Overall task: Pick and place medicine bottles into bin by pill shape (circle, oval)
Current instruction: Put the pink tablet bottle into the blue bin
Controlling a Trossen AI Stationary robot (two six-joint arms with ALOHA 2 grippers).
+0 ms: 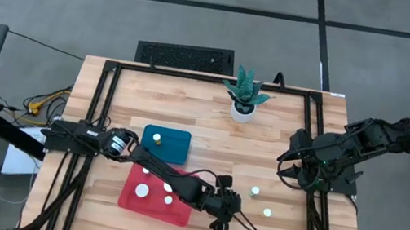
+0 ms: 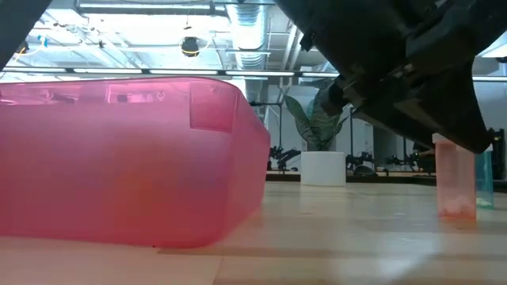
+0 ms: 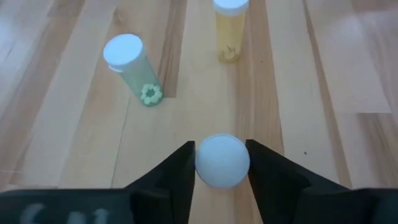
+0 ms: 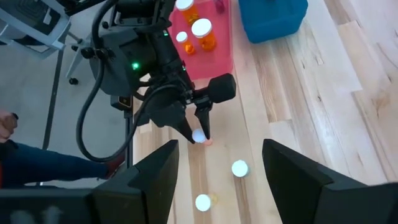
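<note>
Left wrist view is showing the left gripper (image 3: 222,163) pinching a white-capped bottle (image 3: 222,160) between both fingers, standing on the wooden table (image 3: 323,74) beside the red bin (image 1: 129,195). Right gripper (image 4: 221,168) is hanging partly open, empty.

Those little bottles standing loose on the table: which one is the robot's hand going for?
The white-capped bottle between the left hand's fingers, beside the red bin. The green-tinted bottle and the yellowish bottle stand farther off, untouched.
</note>
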